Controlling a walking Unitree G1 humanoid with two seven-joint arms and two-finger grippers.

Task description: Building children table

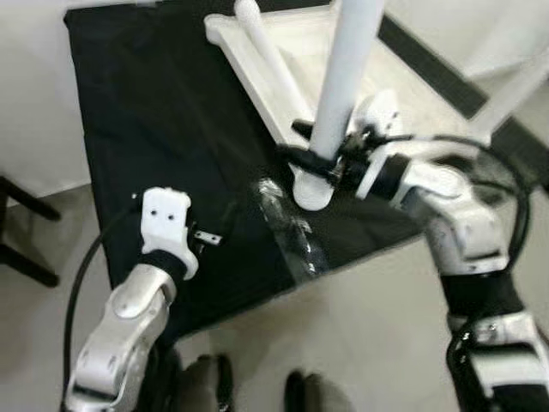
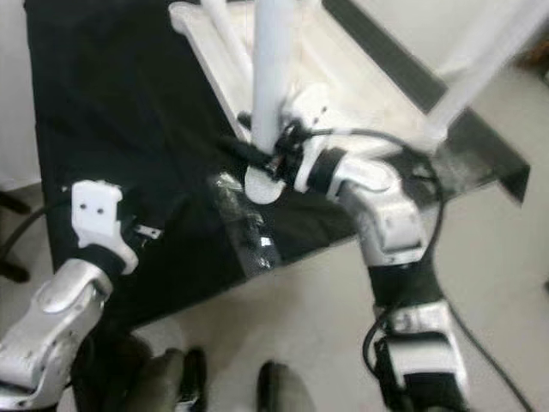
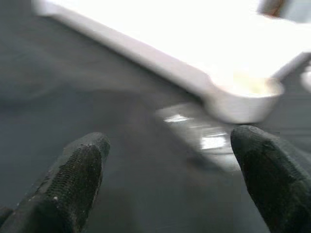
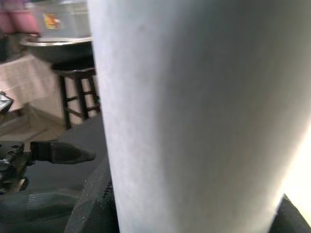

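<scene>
One leg (image 1: 343, 77) hangs in the air by the near corner of the upturned tabletop (image 1: 249, 60), clamped by the right gripper (image 1: 330, 159); another leg (image 1: 273, 56) lies loose at eleven o'clock. At seven o'clock, the left gripper (image 3: 170, 179) hovers, fingers spread, empty.

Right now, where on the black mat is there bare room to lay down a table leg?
Bare: the black fabric mat between its left edge and the upturned white tabletop. Crowded: near the right gripper, clamped on the upright white cylindrical leg, beside the crinkled clear plastic bag.

The table leg (image 1: 343, 77) and tabletop (image 1: 283, 60) look smooth, painted matt white. The mat (image 1: 154, 120) beneath is matt black cloth; a clear plastic bag (image 1: 292, 232) on it shines glossily.
</scene>
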